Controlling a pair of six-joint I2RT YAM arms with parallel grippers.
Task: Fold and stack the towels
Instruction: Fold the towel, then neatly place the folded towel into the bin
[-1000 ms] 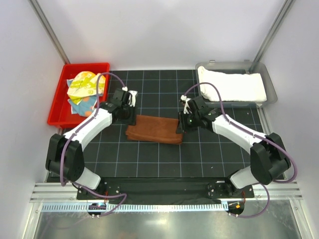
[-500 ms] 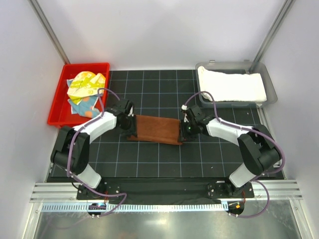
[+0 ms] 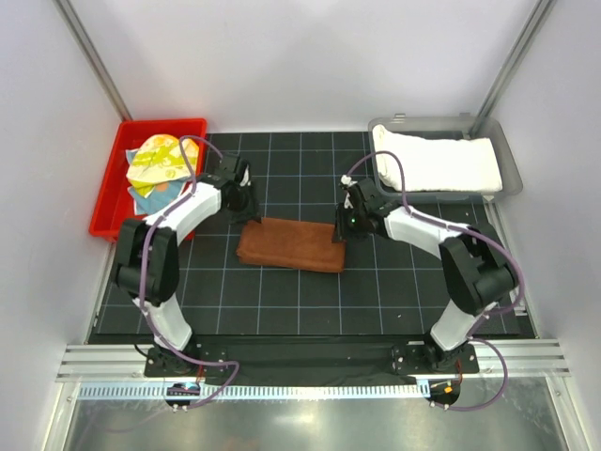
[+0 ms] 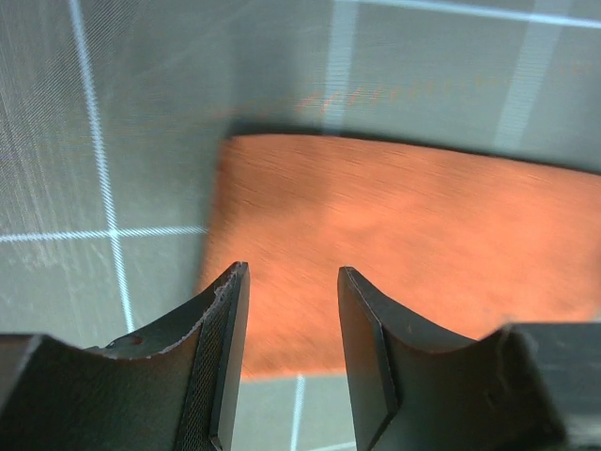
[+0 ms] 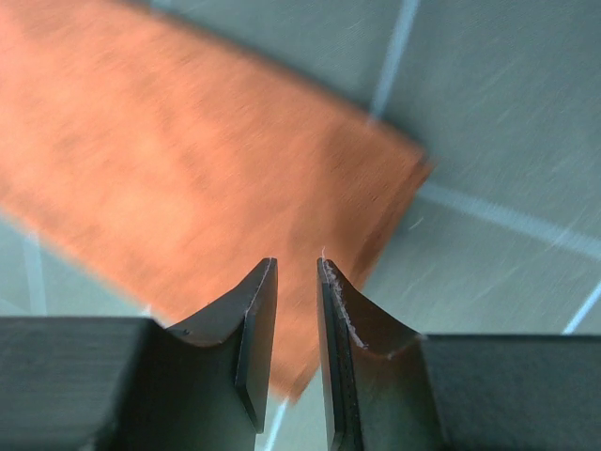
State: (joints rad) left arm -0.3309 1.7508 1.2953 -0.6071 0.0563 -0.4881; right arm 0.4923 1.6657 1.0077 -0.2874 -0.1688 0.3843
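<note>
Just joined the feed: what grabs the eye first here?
A rust-brown towel lies folded mid-mat, with the left gripper and right gripper poised over its two ends, jaws apart and empty. A red bin far left holds colourful towels; a white towel fills the grey tray far right.

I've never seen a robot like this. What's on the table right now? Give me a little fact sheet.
Rust-brown towel: folded, flat on the black grid mat
White towel: lying in the grey tray
Yellow towel, blue towel: crumpled in the red bin
Left gripper: jaws apart, empty, over one end of the brown towel
Right gripper: jaws narrowly apart, empty, over the other end
</note>
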